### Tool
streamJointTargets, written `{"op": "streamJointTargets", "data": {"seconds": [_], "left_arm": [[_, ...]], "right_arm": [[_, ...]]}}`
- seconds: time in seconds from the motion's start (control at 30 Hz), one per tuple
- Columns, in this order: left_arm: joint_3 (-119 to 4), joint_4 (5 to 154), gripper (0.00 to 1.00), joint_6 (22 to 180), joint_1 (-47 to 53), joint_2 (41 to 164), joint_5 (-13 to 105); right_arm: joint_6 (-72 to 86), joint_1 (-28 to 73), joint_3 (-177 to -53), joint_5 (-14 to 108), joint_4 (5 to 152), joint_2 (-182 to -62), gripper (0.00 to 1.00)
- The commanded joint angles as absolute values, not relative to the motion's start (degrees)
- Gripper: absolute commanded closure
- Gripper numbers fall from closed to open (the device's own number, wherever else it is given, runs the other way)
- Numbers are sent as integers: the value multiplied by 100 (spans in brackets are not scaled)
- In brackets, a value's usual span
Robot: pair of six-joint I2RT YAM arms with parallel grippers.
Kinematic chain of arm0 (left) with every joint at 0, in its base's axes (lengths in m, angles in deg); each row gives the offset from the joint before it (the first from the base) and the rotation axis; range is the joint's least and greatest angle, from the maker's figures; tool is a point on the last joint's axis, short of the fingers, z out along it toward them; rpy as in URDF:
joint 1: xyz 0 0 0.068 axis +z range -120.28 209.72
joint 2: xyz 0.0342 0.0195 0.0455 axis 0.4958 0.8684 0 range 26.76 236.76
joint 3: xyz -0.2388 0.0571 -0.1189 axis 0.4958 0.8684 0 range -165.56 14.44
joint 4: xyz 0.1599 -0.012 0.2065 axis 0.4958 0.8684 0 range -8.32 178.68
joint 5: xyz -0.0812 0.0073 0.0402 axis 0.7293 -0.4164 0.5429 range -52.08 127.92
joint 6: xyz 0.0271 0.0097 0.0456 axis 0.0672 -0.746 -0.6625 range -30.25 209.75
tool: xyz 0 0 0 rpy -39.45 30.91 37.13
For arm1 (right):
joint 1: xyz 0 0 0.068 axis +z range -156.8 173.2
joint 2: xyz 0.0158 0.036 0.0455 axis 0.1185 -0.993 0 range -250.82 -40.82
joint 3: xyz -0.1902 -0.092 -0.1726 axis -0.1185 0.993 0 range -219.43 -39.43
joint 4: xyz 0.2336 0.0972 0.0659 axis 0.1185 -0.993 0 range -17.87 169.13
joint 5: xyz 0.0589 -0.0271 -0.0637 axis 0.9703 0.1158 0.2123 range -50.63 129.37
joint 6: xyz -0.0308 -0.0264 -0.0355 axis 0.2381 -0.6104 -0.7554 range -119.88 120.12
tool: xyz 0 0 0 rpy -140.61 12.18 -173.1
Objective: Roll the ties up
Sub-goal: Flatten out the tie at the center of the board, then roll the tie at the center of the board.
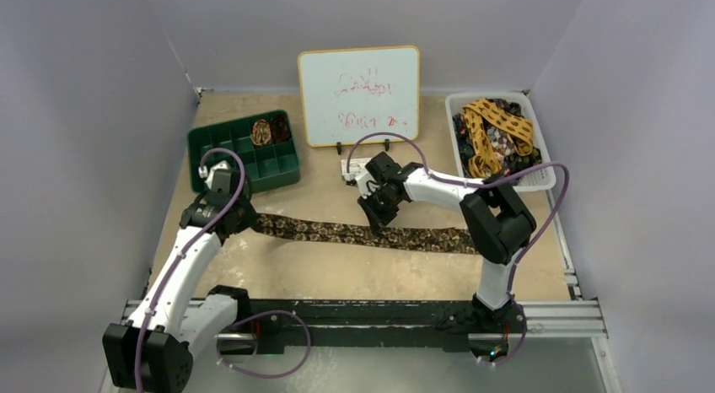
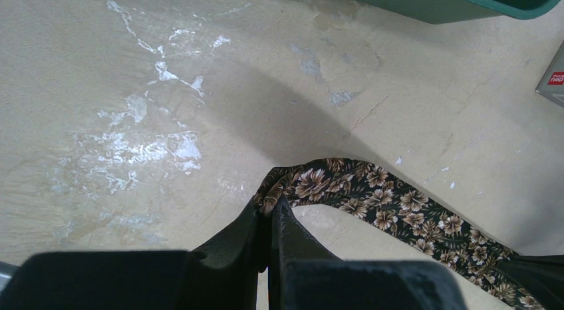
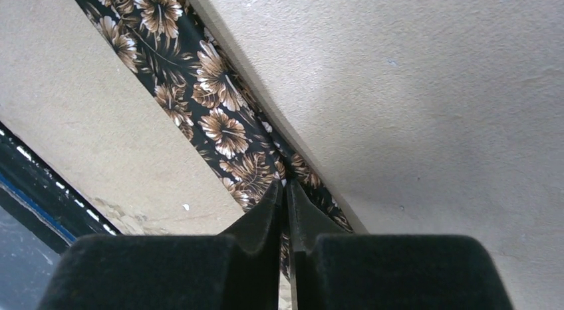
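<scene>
Rolling is judged to be only at its beginning: the brown flowered tie [image 1: 354, 234] lies almost straight across the middle of the surface, from near the left edge toward the right edge, and no coil is formed in it. The left pincer [image 2: 271, 213] is fully closed, and the left end of the tie is pinched between its tips, where the cloth is folded a little. The right pincer [image 3: 286, 190] is closed as well, on the cloth about halfway along the tie.

For a good roll, the end held at the left should be turned over onto itself in small, tight turns. The side edges should be kept aligned, so that the coil is not made conical. Only a light tension should be given by the right pincer, to keep the band flat. If it is pulled too strongly, the end may be dragged out of the left grip, because such thin cloth is expected to slip easily.

Finished coils [image 1: 268, 131] are seen in the green tray [image 1: 196, 161] at the far left corner. More ties [image 1: 493, 136] are heaped in the white basket [image 1: 540, 182] at the far right corner.
</scene>
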State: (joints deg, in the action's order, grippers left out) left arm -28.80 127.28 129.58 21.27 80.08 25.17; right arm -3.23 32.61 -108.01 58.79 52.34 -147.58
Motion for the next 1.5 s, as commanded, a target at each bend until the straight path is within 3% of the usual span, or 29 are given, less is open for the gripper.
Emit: {"op": "streamJointTargets", "data": {"seconds": [0.0, 0.17, 0.23, 0.27, 0.37, 0.43, 0.47, 0.57, 0.7, 0.83, 1.07, 1.3, 1.47], "left_arm": [[-2926, 12545, 100, 12923, 2172, 8055, 2408], [-2920, 12583, 100, 12953, 2172, 8141, 2371], [-2951, 12658, 100, 12992, 2172, 8220, 2292], [-2983, 12714, 95, 13022, 2172, 8253, 2248], [-3153, 13052, 57, 13264, 2172, 8318, 1921], [-3215, 13181, 48, 13290, 2172, 8273, 1930], [-3237, 13228, 42, 13309, 2172, 8229, 1937], [-3295, 13331, 38, 13315, 2172, 8044, 1957], [-3444, 13410, 36, 13119, 2172, 7808, 2113], [-3533, 13308, 36, 12737, 2172, 7680, 2574], [-3493, 13174, 36, 12561, 2172, 7624, 3253], [-3505, 13160, 36, 12623, 2172, 7658, 3285], [-3515, 13241, 36, 12639, 2172, 7652, 3212]], "right_arm": [[-182, 3152, -10835, 5705, 5155, -14648, 91], [67, 3031, -10722, 5538, 5097, -14015, 65], [435, 2891, -10618, 5162, 5089, -13548, 48], [646, 2803, -10543, 4880, 5076, -13317, 42], [1532, 2511, -10041, 3933, 5216, -12341, 29], [2207, 2328, -9472, 3325, 5414, -11619, 4], [2489, 2205, -9149, 3151, 5512, -11306, 2], [3421, 1813, -8551, 2609, 5170, -10722, 1], [3724, 1252, -8180, 2847, 4766, -10695, 2], [3980, 794, -7949, 3099, 4898, -10815, 15], [3757, 341, -7907, 3118, 5197, -11191, 46], [3702, 287, -7974, 3101, 5298, -11576, 53], [3693, 286, -7921, 3236, 5447, -11953, 68]]}}
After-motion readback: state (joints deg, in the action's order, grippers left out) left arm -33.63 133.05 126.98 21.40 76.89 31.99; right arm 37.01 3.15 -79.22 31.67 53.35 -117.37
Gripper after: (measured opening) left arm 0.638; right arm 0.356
